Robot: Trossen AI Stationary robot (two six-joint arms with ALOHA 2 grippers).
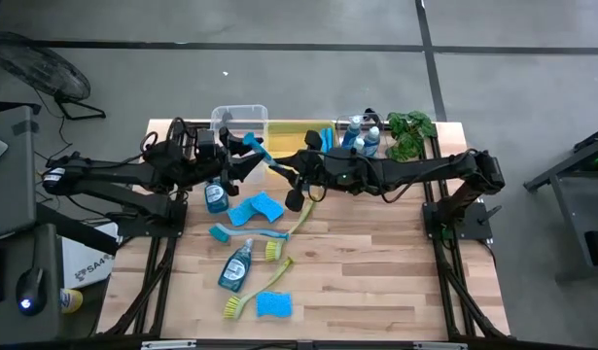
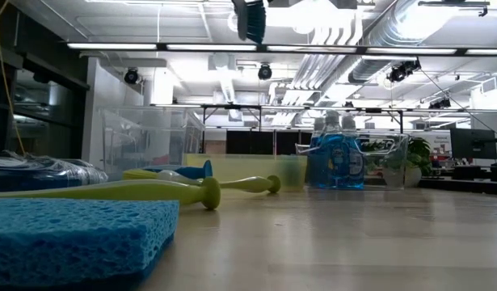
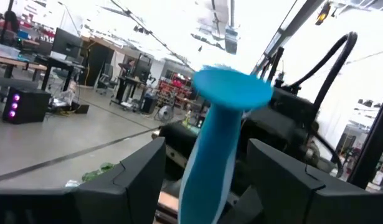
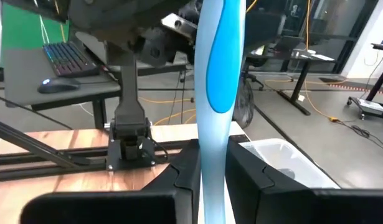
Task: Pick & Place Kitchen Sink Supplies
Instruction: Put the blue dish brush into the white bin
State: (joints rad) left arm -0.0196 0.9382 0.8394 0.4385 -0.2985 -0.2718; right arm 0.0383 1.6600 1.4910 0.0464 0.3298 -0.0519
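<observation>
Brush in play: a blue dish brush (image 1: pixel 263 156) is up in the air near the table's far edge, spanning the gap between both arms, over the wood just in front of the bins.
Right gripper (image 1: pixel 300 173): clenched on the brush handle (image 4: pixel 217 93) — the right wrist view shows the handle running straight up between the closed fingers.
Left gripper (image 1: pixel 242 148): its fingers (image 3: pixel 138 180) stand either side of the brush's blue end (image 3: pixel 231 87); I cannot tell whether they press on it or only bracket it.
Step, as I judge it: a hand-over between the arms.
Risk one: if the right arm lets go before the left has a firm hold, the brush could drop onto the soap bottle (image 1: pixel 216 197) and sponges below.
Risk two: both arms pulling at once could twist the handle out of line — a crooked grip would make the drop into the clear bin (image 1: pixel 238 119) or yellow bin (image 1: pixel 294 129) miss.
Risk three: the two wrists sit close; a wide swing could knock them together.
Count, soap bottles: two on the table, plus a cluster by the plant (image 1: pixel 411 131) — at least three, I cannot tell more.
Count, sponges: five.
Count, brushes: the held one, and two yellow-green ones (image 1: pixel 269 251) and a blue one lying on the wood.
</observation>
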